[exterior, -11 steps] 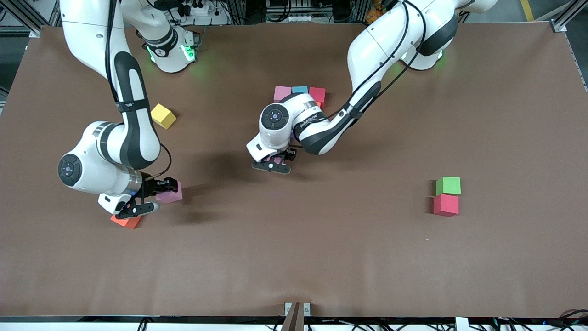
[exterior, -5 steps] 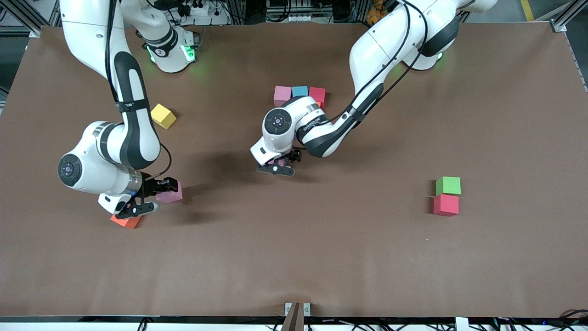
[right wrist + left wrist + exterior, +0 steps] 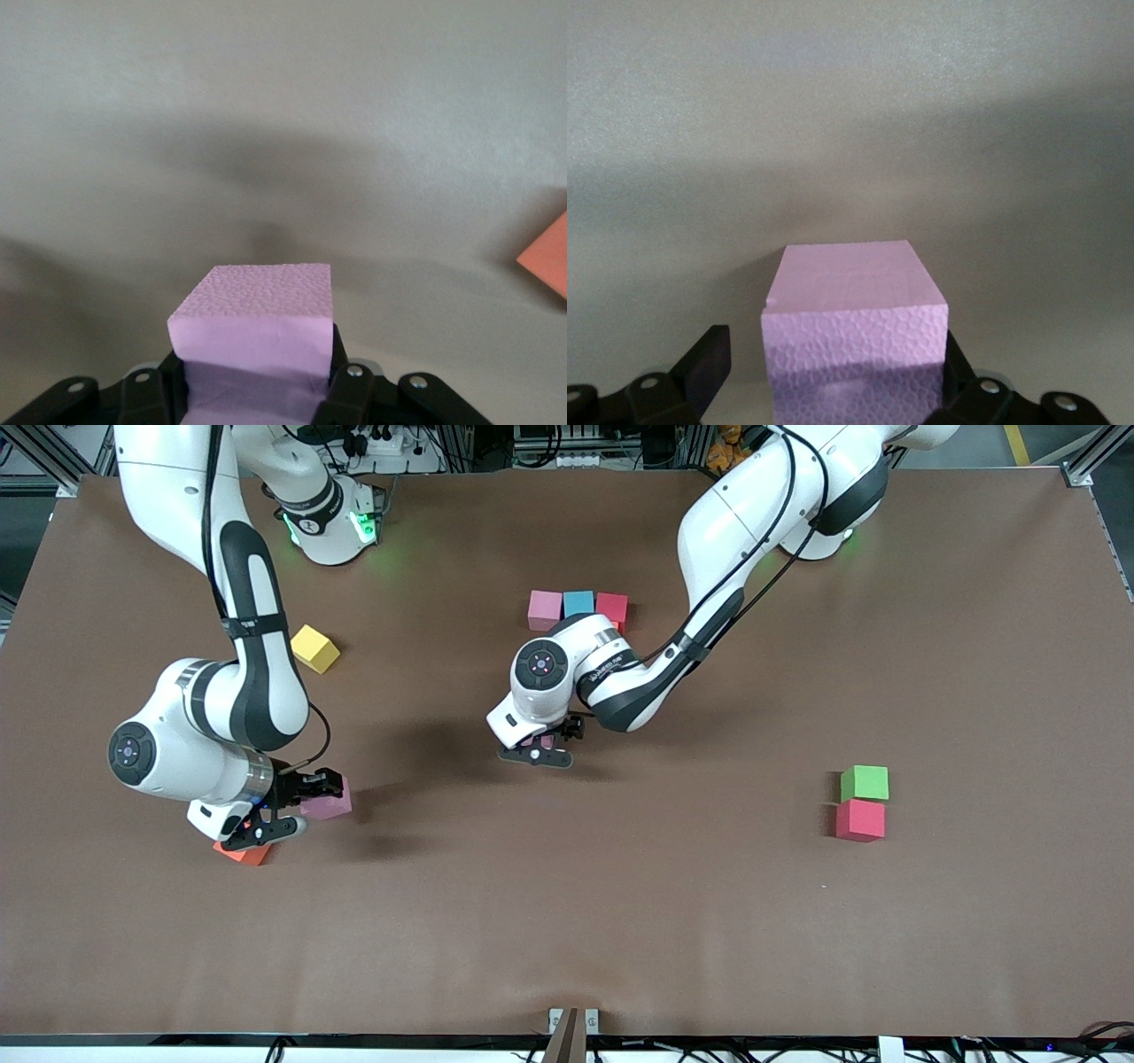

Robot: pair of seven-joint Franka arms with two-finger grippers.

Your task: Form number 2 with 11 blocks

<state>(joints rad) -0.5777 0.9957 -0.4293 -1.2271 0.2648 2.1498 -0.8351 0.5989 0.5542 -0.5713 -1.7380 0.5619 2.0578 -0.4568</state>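
The left gripper [image 3: 542,746] stands low at mid-table, its jaws spread to either side of a purple block [image 3: 855,328] that sits on the brown table [image 3: 620,921], nearer the front camera than the row of pink block [image 3: 544,609], blue block [image 3: 578,602] and red block [image 3: 611,607]. To me this looks like a placement just made; that arm next needs to rise straight up without nudging the cube. The right gripper [image 3: 282,806], toward the right arm's end, pinches a second purple block [image 3: 252,341] above the table beside an orange block [image 3: 244,854]. The figure looks part built; the yellow block [image 3: 314,648] and a red block [image 3: 859,820] lie apart.
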